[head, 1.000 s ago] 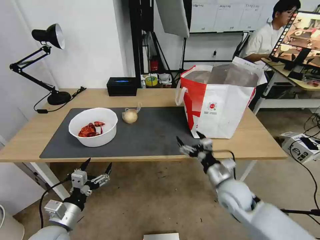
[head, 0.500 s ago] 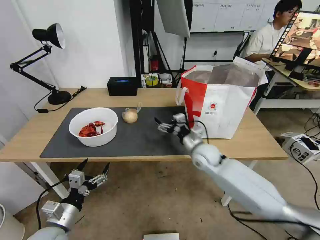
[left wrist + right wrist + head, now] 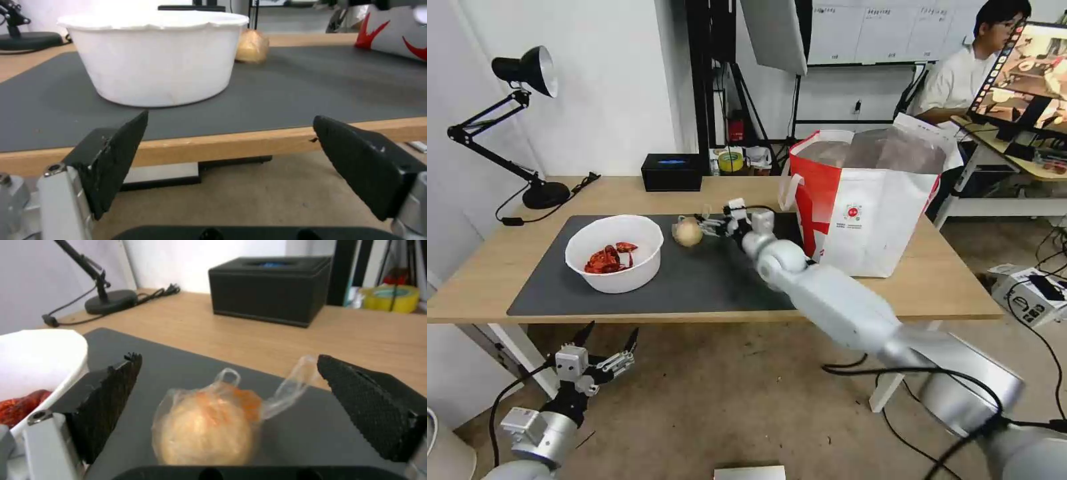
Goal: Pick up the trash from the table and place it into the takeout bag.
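On the dark mat of the table [image 3: 487, 267] stands a white round bowl [image 3: 614, 253] with red scraps, also in the left wrist view as the bowl [image 3: 155, 56]. Beside it lies the small clear bag around a beige ball [image 3: 688, 231]. My right gripper [image 3: 706, 223] is open right next to that bag, and in the right wrist view the bag [image 3: 213, 426] sits between its spread fingers [image 3: 106, 406], untouched. The red-and-white takeout bag [image 3: 867, 207] stands open at the right of the mat. My left gripper [image 3: 604, 342] hangs open in front of the table's front edge.
A black desk lamp [image 3: 520, 120] stands at the back left with its cable on the wood. A black box [image 3: 672, 172] sits at the table's back edge. A second desk with a monitor [image 3: 1027, 73] and a seated person lie beyond the tote.
My right arm has reached forward and left across the mat, from near the tote's front corner to the bagged ball. The left gripper has shifted slightly.
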